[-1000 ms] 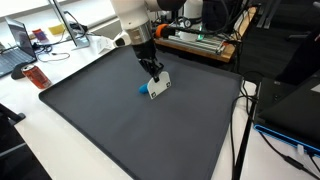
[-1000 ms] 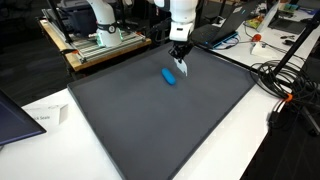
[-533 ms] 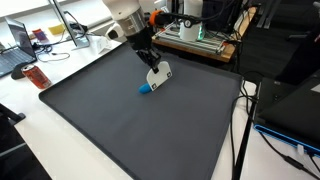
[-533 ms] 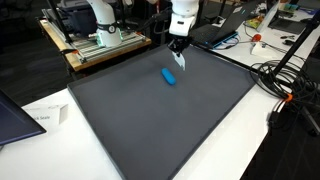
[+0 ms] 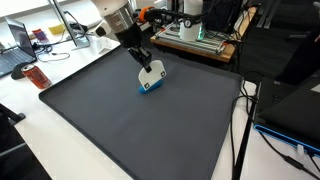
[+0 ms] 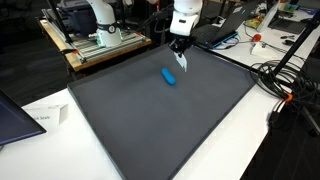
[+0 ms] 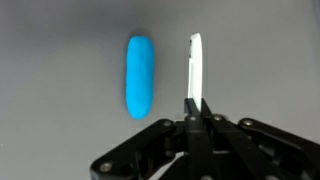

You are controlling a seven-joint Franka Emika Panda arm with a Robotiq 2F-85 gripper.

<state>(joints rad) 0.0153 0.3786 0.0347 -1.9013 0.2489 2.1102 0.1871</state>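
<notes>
Above the far half of the dark mat (image 5: 130, 130), the gripper (image 5: 143, 63) hangs from the white arm, fingers pointing down. The gripper is clenched on a white flat piece (image 5: 153, 74), which it grasps by its upper edge so that the piece hangs below the fingertips.

In the wrist view, the gripper (image 7: 197, 103) pinches the white flat piece (image 7: 196, 62) edge-on, so it shows as a thin white strip. A blue capsule (image 7: 140, 77) lies on the mat just beside the strip and parallel to it. The two are apart, with a grey gap between them.

In both exterior views the blue capsule (image 6: 169, 77) rests flat on the mat (image 6: 160, 125), near the hanging white flat piece (image 6: 181, 63) and below the gripper (image 6: 178, 47). The lower edge of the piece is clear of the mat.

The mat covers most of a white bench (image 6: 245, 145). A red can (image 5: 36, 74) stands on the bench beyond one corner of the mat, well apart from the gripper.
</notes>
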